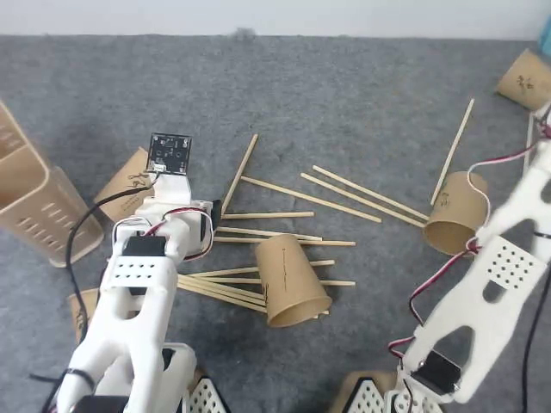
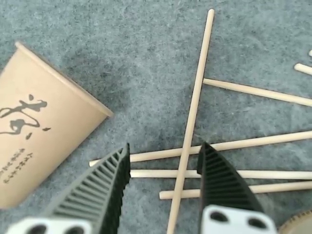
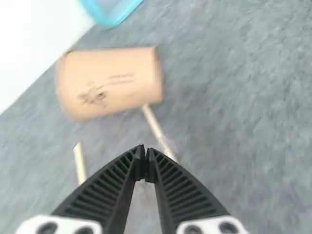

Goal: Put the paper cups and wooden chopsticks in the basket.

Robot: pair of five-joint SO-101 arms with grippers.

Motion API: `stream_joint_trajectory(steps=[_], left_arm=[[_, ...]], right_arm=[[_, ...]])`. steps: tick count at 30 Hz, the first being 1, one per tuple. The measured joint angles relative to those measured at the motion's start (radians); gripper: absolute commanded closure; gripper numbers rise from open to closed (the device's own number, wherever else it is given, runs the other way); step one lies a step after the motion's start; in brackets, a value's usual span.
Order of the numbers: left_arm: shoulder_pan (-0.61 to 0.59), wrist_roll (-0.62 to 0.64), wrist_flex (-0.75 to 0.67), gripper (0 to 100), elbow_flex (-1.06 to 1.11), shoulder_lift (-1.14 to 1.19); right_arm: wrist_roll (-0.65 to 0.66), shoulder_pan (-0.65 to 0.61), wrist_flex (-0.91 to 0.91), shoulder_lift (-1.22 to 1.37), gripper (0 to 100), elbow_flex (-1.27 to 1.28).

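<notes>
left gripper (image 2: 165, 146) part open astride chopstick (image 2: 194, 97), probably no contact, right gripper (image 3: 145, 148) closed, empty, by blurred paper cup (image 3: 109, 87), basket (image 1: 52, 215) at table (image 1: 344, 86) left edge

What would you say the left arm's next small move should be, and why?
Probably lowering the left claw and closing it on the long chopstick. The claw is open, and that chopstick runs between its fingers, crossing over other chopsticks, so it looks easiest to lift free. The paper cup lies off to one side, outside the fingers.
</notes>
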Motion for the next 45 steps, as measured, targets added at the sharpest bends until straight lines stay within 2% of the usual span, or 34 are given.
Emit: stream_joint_trajectory(steps=[5,10,15,22,29,32,36,40,45], left_arm=[[0.000,0.000,0.000,79,0.000,0.000],[0.000,0.000,0.000,79,0.000,0.000],[0.000,0.000,0.000,79,0.000,0.000],[0.000,0.000,0.000,79,0.000,0.000],[0.000,0.000,0.000,79,0.000,0.000],[0.000,0.000,0.000,79,0.000,0.000],[0.000,0.000,0.000,79,0.000,0.000],[0.000,0.000,0.000,79,0.000,0.000],[0.000,0.000,0.000,79,0.000,0.000]], right_arm=[[-0.025,0.003,-0.144,0.110,78.6,0.002],[-0.109,0.003,-0.161,0.124,80.8,0.002],[-0.118,-0.015,-0.229,0.127,84.6,0.002],[-0.121,-0.026,-0.425,0.170,85.5,0.072],[-0.121,-0.026,-0.468,0.170,85.6,0.084],[-0.121,-0.026,-0.451,0.170,85.6,0.091],[-0.115,-0.034,-0.328,0.170,85.2,0.091],[-0.038,-0.077,-0.192,0.170,85.1,0.091],[0.012,-0.112,-0.129,0.170,85.0,0.091]])
